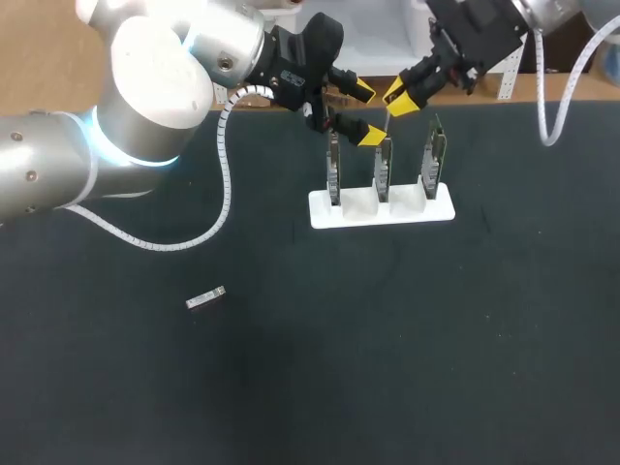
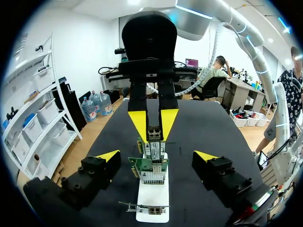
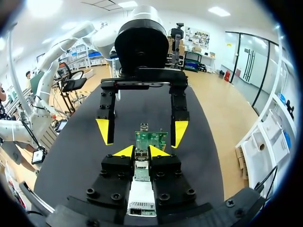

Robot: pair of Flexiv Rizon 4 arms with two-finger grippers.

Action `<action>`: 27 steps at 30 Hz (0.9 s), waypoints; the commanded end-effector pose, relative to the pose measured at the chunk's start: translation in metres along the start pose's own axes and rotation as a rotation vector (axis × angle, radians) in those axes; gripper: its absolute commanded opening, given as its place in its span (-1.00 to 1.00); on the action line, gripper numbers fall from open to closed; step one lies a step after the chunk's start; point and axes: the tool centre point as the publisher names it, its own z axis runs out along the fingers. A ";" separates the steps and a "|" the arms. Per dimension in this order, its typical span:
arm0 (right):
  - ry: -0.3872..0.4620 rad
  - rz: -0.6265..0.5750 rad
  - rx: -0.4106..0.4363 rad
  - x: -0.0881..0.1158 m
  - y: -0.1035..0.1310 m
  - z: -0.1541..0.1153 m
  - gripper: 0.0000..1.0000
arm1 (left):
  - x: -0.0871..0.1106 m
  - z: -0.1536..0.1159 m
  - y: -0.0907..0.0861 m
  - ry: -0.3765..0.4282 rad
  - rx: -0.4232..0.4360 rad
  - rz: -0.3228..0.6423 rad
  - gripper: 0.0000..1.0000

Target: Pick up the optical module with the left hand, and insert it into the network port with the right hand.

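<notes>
Optical module [image 2: 155, 135]: small metal block, upright, pinched from both sides by the yellow tips of the right gripper [image 1: 402, 100], above the row of cards. Second module [image 1: 205, 298]: silver bar lying flat and slightly skewed on the table [image 1: 436, 339], well apart from the stand at its eight o'clock. Network ports [image 2: 152, 177]: metal cages, as I read them, on three green cards [image 1: 384, 170] standing upright in a row, slotted into a white stand [image 1: 381, 211].

The head camera looks steeply down from above and behind onto the table [image 1: 387, 368], with the white rack [image 1: 383, 208] in the frame's upper middle. The two wrist cameras sit close in, facing each other across that rack, and both take in the optical module [image 2: 154, 135].
</notes>
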 end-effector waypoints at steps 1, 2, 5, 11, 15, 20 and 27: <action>0.001 0.000 0.006 0.000 0.004 0.000 -1.00 | -0.001 0.000 0.002 0.006 0.002 -0.001 1.00; 0.001 0.000 0.006 0.000 0.004 0.000 -1.00 | -0.001 0.000 0.002 0.006 0.002 -0.001 1.00; 0.001 -0.001 0.005 -0.001 0.005 0.001 -1.00 | -0.001 0.000 0.002 0.006 0.002 -0.001 1.00; 0.004 -0.003 0.003 -0.001 0.005 0.001 -1.00 | -0.001 0.000 0.002 0.006 0.002 -0.001 1.00; 0.006 -0.001 0.001 0.000 0.006 0.004 -1.00 | -0.001 0.000 0.002 0.006 0.002 -0.001 1.00; 0.009 0.005 0.002 0.001 0.006 0.004 -1.00 | -0.001 0.000 0.002 0.006 0.002 -0.001 1.00; 0.009 0.004 0.006 0.000 0.005 0.005 -1.00 | -0.001 0.000 0.002 0.006 0.002 -0.001 1.00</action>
